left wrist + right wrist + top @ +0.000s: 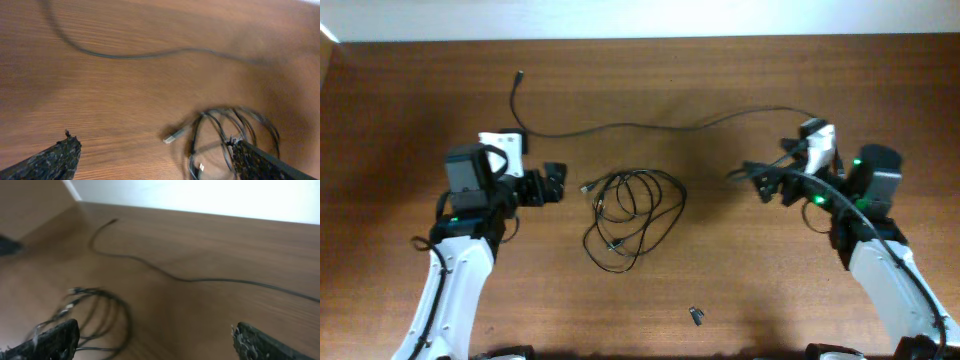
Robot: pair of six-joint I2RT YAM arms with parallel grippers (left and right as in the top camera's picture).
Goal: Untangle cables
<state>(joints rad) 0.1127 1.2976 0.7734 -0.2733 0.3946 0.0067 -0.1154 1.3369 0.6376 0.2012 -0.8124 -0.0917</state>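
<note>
The brown wooden worktop (720,300) carries everything. The long cable (620,125) is the largest thing on it. Its axis runs left to right across the far half. Its left end bends away toward the far edge and stops in a small plug (520,75), and its right end runs in by the right arm, where I cannot tell how it finishes. The left wrist view shows it as a shallow curve (135,56), and the right wrist view as a line crossing the wood (200,279).

Nearer, in the middle, lies the coil (632,215), several black loops piled on each other, stretched from far right to near left. It sits between the two claws, closer to the left one and touching neither (235,125) (100,310).

The left claw (553,183) points right at the coil, jaws spread wide with nothing in them (152,147). The right claw (757,181) points left, also spread wide and empty (155,330), with bare wood between it and the coil.

A silver plug (587,187) sticks out of the coil toward the left claw (172,136).

A tiny dark clip (696,316) lies alone near the front edge, well apart from the cables.
</note>
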